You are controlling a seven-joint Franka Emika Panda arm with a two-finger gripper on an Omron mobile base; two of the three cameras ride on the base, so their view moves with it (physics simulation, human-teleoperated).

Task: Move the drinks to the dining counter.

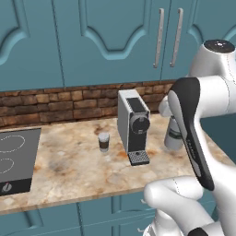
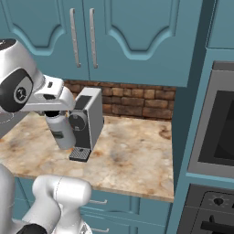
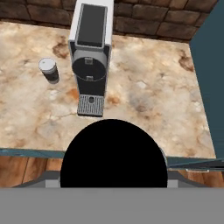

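Hanging over the counter, my gripper sits on the bottle, whose black cap bulks large at 6 o'clock in the hand view. My fingers are hidden behind that cap and my own wrist, so I cannot tell how wide they stand or whether they truly hold the bottle. In the right base view the bottle hangs tilted under my hand, its base slanting toward 5 o'clock, just at 9 o'clock of the coffee machine. Whether its base touches the marble I cannot tell. In the left base view the bottle shows at 3 o'clock of the machine, partly behind my forearm.

The cup stands upright on the counter, white lid up, just at 9 o'clock of the machine and apart from it. In the hand view the cup is at 10 o'clock, the machine at 12.

The stovetop is set into the same counter, well off at 9 o'clock of the cup. A brick backsplash runs behind, with teal cabinets above. An oven stands at 3 o'clock in the right base view.
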